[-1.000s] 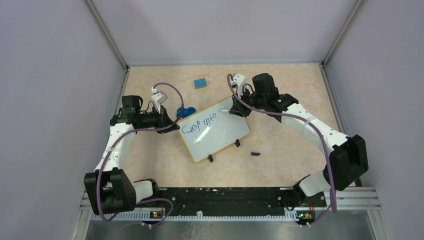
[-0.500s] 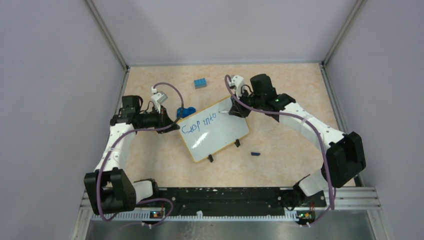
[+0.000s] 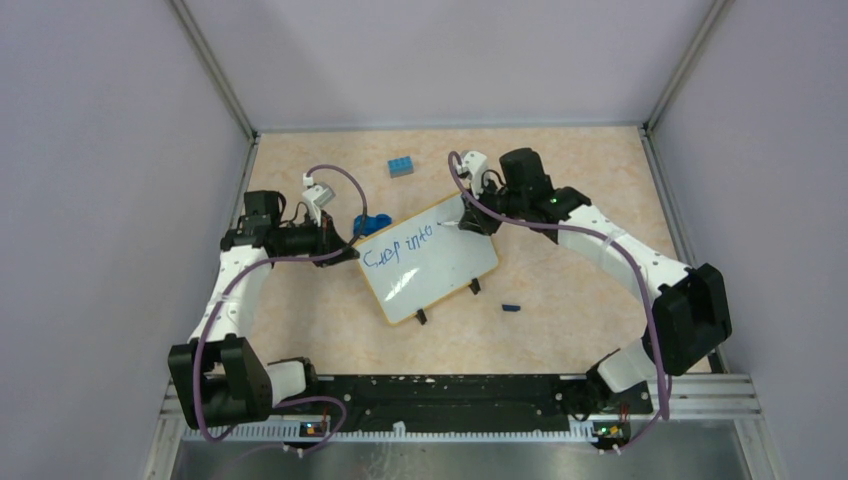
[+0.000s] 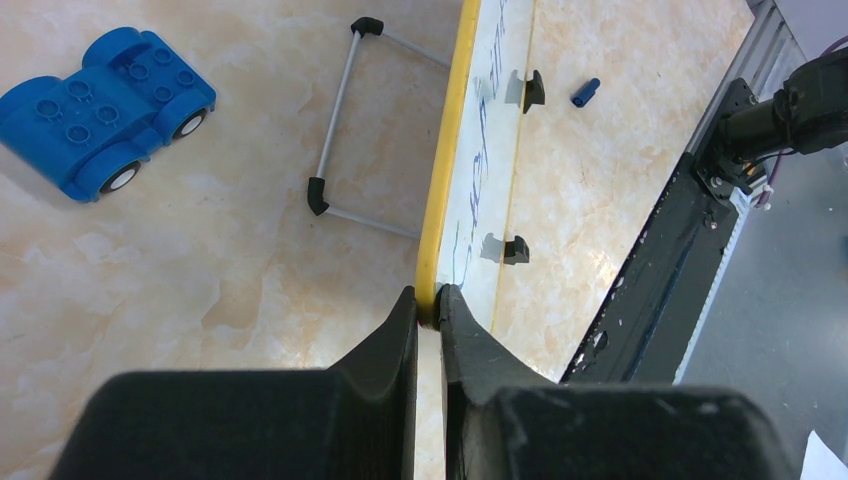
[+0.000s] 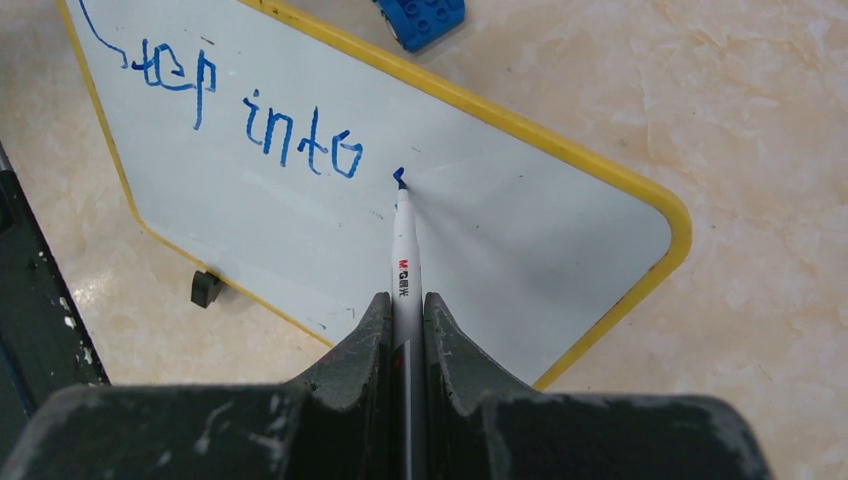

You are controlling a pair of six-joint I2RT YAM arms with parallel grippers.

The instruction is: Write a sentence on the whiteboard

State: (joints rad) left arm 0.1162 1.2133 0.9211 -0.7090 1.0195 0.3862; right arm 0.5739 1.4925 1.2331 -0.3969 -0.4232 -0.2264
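Note:
The whiteboard (image 3: 430,268) lies tilted on the table, white with a yellow rim (image 4: 445,180). My left gripper (image 4: 428,300) is shut on the rim at the board's left corner (image 3: 357,248). The sentence (image 5: 250,110) reads "step into" in blue along the top line (image 3: 400,246). My right gripper (image 5: 406,300) is shut on a white marker (image 5: 405,255). The marker's blue tip touches the board (image 5: 540,230) just right of "into", at a small fresh mark. In the top view the right gripper (image 3: 468,221) sits over the board's upper right corner.
A blue toy car (image 4: 105,110) stands behind the board's left end (image 3: 372,224). Farther back lies a blue brick (image 3: 401,166). A blue marker cap (image 3: 511,307) lies right of the board. A wire stand (image 4: 340,120) rests beside the rim. The black base rail (image 4: 660,270) runs along the near edge.
The right arm has crept slightly left with the marker still on the board. The left gripper and the board have stayed put.

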